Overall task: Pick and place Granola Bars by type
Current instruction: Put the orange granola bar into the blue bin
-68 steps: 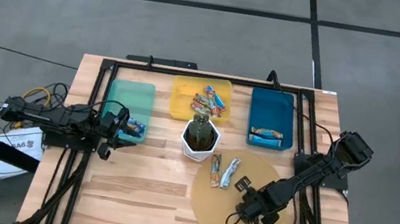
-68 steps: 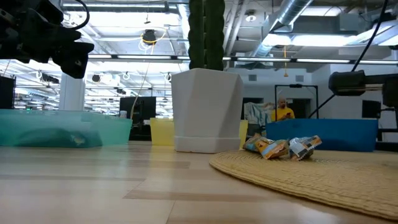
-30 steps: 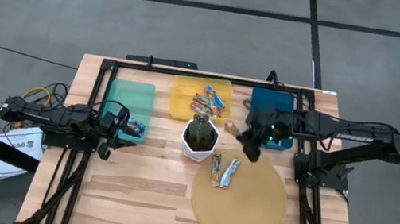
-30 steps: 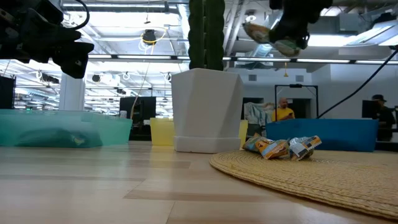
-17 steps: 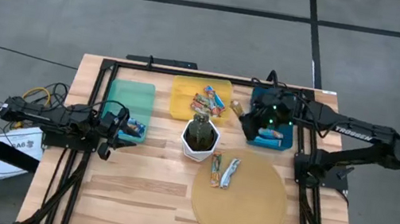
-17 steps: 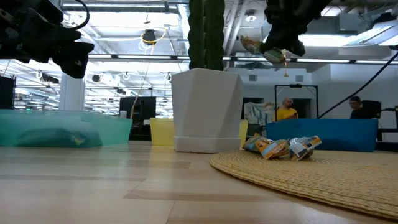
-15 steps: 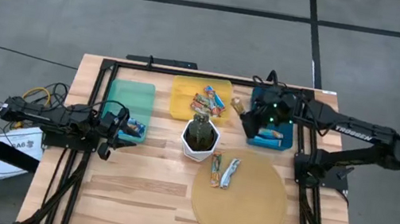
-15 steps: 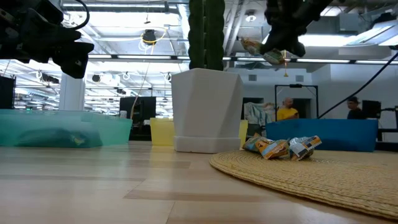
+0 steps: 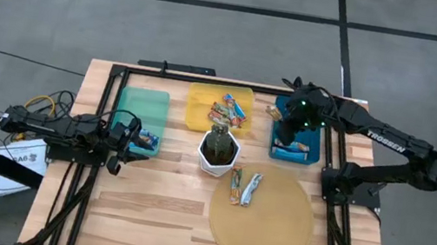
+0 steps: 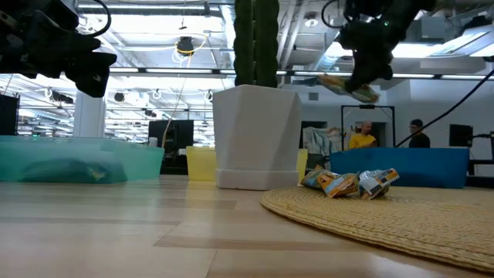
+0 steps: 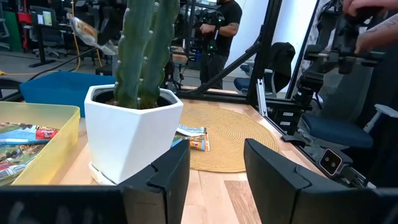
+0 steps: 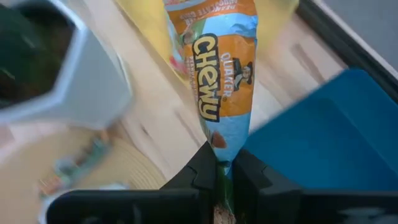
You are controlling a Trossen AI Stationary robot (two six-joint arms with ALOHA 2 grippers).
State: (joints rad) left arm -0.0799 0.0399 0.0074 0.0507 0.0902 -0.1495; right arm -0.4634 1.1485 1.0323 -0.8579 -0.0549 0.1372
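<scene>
Wooden table (image 9: 143, 207): our right gripper (image 9: 283, 115), pinching an orange granola bar (image 12: 216, 68), hangs over the blue bin (image 9: 319, 112). Next we lower, release. Left gripper (image 11: 214, 180) spread, idle, left side.

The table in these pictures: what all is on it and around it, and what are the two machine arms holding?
Teal bin: one, table's left, holding at least one bar.
Yellow bin: one, back middle, several bars inside.
Blue bin: one, back right, at least two bars inside.
Woven mat: one, round, tan, front right.
Bars on mat: two, side by side at the mat's back edge.
White pot: one, with a green cactus, centre.
People: at least two, far behind the table in the low view.
Left pincer: dark, beside the teal bin, open and empty.
Right pincer: dark, raised near the blue bin, shut on an orange-and-blue bar.
</scene>
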